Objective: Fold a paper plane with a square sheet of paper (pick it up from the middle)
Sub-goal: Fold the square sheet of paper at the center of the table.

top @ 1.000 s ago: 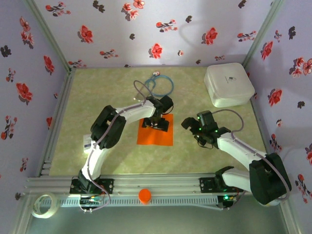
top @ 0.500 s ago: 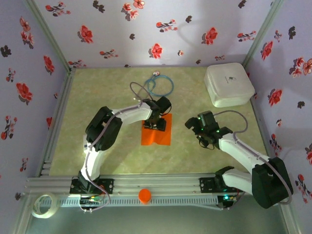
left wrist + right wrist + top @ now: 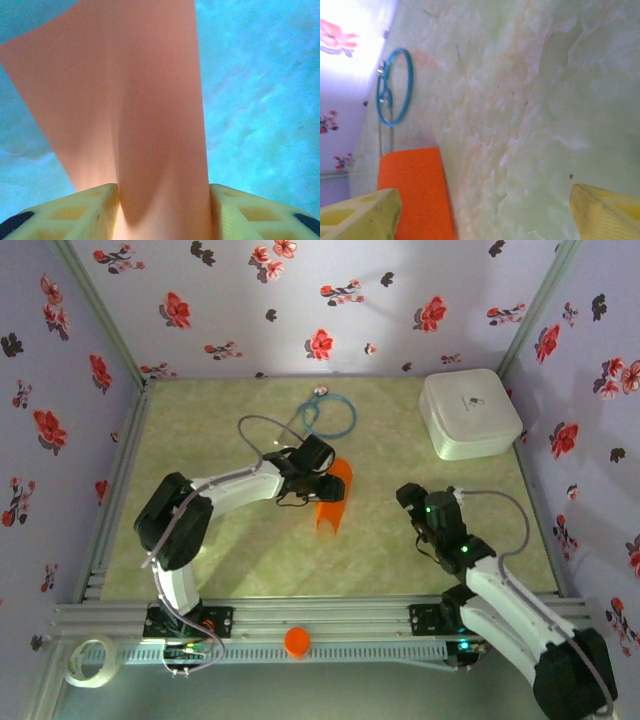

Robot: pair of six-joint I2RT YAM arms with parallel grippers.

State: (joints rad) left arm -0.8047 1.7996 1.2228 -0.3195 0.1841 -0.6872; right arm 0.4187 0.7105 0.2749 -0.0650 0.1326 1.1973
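Observation:
The square sheet of paper (image 3: pixel 331 504) is bright orange and bowed into a narrow curl, one part lifted off the green table. My left gripper (image 3: pixel 316 484) is partly closed on its middle. In the left wrist view the sheet (image 3: pixel 145 100) rises in a fold from between the two yellow fingers (image 3: pixel 75 215). My right gripper (image 3: pixel 407 496) stands open to the right of the sheet, apart from it. In the right wrist view its yellow fingertips (image 3: pixel 360 217) are spread wide over bare table, with the orange sheet (image 3: pixel 412 192) at lower left.
A white rounded box (image 3: pixel 470 412) sits at the back right corner. A blue ring of cable (image 3: pixel 330 416) lies behind the sheet, also in the right wrist view as the blue ring (image 3: pixel 395 92). A small orange cap (image 3: pixel 297 641) and a tape roll (image 3: pixel 85 660) rest by the front rail.
The left gripper has partly closed on the sheet, bowing the flat square into a narrow curl, and has risen. The right arm has drawn back toward the near right.

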